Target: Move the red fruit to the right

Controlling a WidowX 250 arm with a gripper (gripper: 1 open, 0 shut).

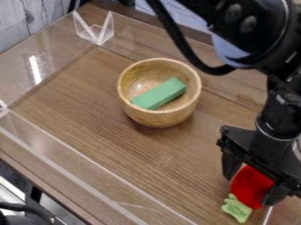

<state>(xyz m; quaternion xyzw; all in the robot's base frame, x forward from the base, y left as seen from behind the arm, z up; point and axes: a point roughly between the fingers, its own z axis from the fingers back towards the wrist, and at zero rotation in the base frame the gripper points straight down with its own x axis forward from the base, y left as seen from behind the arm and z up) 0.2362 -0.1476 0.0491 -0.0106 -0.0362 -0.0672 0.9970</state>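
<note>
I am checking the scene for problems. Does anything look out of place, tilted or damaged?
Nothing looks damaged or spilled. The green block lies slanted inside the wooden bowl. The red fruit sits at the table's near right edge between the jaws of the open gripper, its green leaves pointing toward the camera.

Even, fairly bright indoor light. White glare streaks on clear acrylic wall (35,66) at upper left and along near edge. Soft shadow under wooden bowl (159,91), lower right side. Low resolution, grain throughout; black robot arm (241,26) detail lost in darkness.
</note>
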